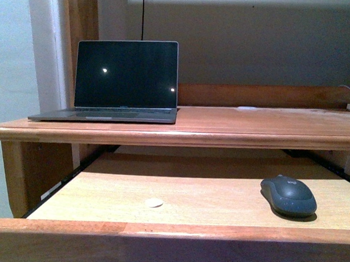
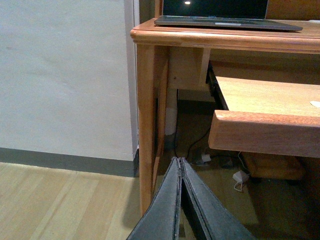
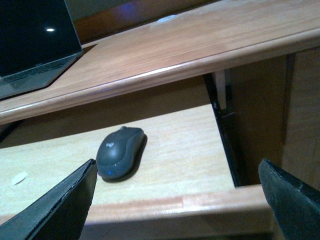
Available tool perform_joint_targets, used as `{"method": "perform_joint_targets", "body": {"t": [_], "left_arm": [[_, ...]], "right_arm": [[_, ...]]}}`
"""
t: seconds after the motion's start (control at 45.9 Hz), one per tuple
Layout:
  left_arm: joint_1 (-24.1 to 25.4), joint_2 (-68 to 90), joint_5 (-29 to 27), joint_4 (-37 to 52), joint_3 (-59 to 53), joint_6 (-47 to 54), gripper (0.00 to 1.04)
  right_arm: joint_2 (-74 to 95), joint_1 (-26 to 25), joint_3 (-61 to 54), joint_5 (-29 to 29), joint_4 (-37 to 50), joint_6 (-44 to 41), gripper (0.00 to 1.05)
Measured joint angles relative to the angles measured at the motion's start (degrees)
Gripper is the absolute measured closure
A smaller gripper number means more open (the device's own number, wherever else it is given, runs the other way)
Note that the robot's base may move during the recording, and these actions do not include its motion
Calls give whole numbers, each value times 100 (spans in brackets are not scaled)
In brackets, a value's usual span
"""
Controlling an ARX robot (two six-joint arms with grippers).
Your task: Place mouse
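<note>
Dark grey dome-shaped oval mouse (image 3: pixel 121 152) on light wood pull-out tray (image 3: pixel 190 150), just ahead of R pincer (image 3: pixel 176 162), offset twd one finger; long axis approx along approach. R pincer released, empty, nearer. L pincer (image 2: pixel 179 162) clenched, well apart.

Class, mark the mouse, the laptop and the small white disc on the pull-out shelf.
mouse (image 1: pixel 289 195), front view: middle of its domed top.
laptop (image 1: pixel 127 74), front view: centre of its dark screen.
white disc (image 1: pixel 154 202), front view: its centre.

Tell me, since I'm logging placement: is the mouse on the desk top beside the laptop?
No, the mouse lies on the pull-out tray below the desk top, apart from the laptop.
</note>
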Motion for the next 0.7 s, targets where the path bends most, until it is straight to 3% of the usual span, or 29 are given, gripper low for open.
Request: {"method": "perform_joint_targets", "body": {"t": [0.327, 0.522, 0.697], "left_arm": [[4, -229, 7, 15, -243, -2, 102], [4, -229, 7, 15, -243, 2, 69], [4, -229, 7, 15, -243, 2, 41]], "right_arm": [[1325, 1517, 1154, 809, -313, -1237, 7], [1779, 2155, 1379, 1499, -551, -1928, 7], [2481, 2267, 1814, 1923, -940, -1871, 7]]}}
